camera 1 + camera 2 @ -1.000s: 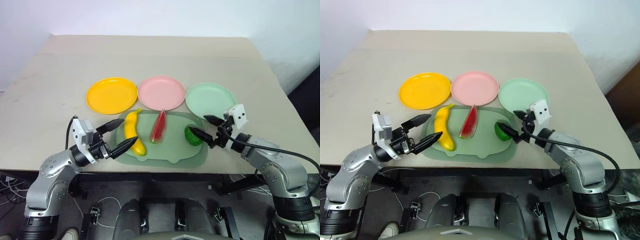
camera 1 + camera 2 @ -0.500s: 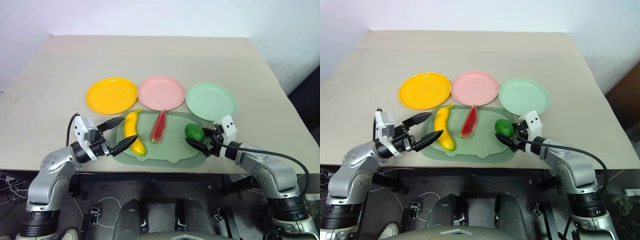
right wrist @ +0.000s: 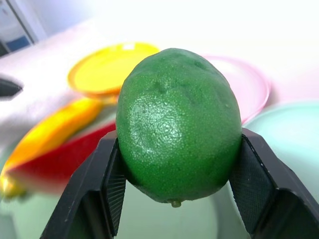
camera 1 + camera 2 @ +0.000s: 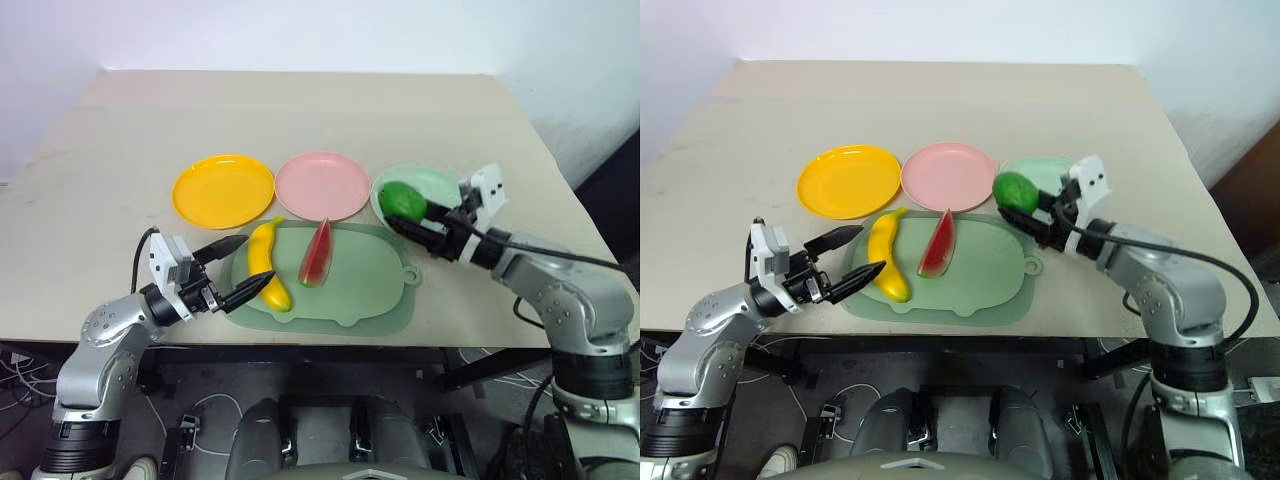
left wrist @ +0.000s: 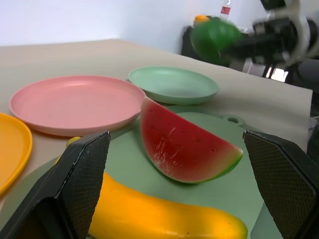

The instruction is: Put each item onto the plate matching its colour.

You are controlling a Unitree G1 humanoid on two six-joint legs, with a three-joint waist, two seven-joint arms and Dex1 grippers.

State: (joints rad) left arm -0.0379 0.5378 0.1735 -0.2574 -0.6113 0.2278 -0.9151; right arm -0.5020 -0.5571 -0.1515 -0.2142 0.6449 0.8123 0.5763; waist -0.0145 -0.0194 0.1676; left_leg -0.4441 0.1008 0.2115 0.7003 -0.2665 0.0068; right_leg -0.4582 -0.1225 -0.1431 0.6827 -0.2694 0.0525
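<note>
Right hand (image 4: 418, 222): we see its two fingers clamped on the lime (image 4: 402, 200), one on each side, held up in the air over the near left edge of the green plate (image 4: 445, 190).
Left hand (image 4: 243, 270): fingers spread wide, gripping nothing; it hangs at the left edge of the mat (image 4: 350, 290), the near fingertip just beside the banana (image 4: 267, 262), though we cannot tell whether it touches.
Banana: lying on the left part of the mat, its far tip reaching past the mat's edge toward the yellow plate (image 4: 223, 189).
Watermelon (image 4: 316, 254): lying in the middle of the mat, just below the pink plate (image 4: 322, 184).
Plates: three in a row on the bench (image 4: 300, 110), yellow, pink, green from left to right, none with anything resting on it.
</note>
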